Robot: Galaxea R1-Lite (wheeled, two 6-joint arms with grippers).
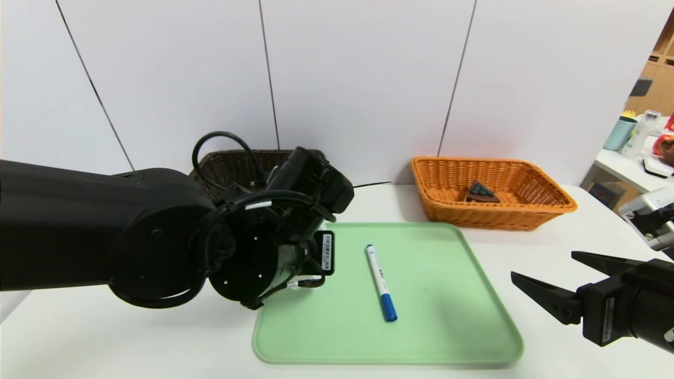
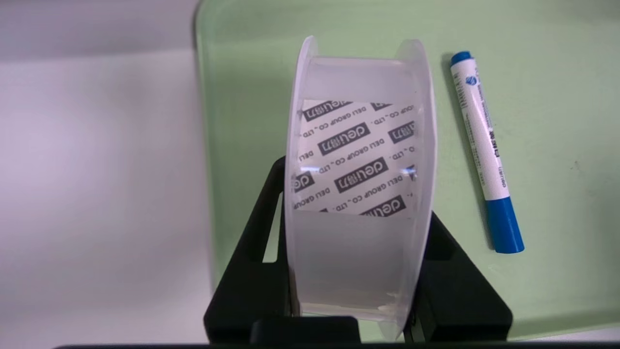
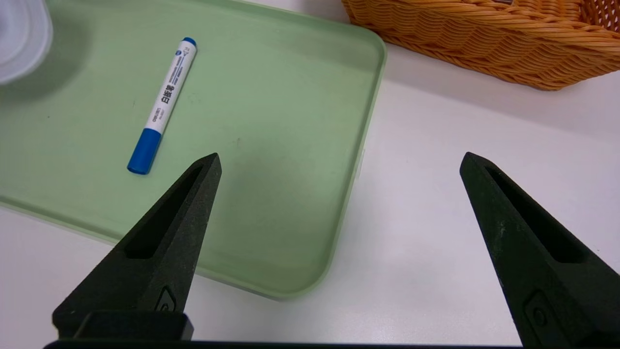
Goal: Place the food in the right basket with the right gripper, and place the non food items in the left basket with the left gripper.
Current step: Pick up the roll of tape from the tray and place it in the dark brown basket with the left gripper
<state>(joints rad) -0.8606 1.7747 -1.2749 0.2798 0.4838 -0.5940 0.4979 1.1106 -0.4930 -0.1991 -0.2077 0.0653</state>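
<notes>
here, from the head, can see the left arm (image 1: pixel 158 231) reaching across before the dark basket (image 1: pixel 287 155) at far left, the cake slice (image 1: pixel 482 193) inside the orange basket (image 1: pixel 495 217) at far right, the marker (image 1: pixel 382 284) lying mid-tray on the green tray (image 1: pixel 437 342), and the right tool (image 1: pixel 543 266) idle above the bench (image 1: pixel 147 337), right of the tray.
from the left wrist, see the left tool (image 2: pixel 357 194) part-open, clamped on both sides of the tape roll (image 2: pixel 358 160), over the tray's left part.
from the right wrist, see the right tool wide open, holding nothing.
</notes>
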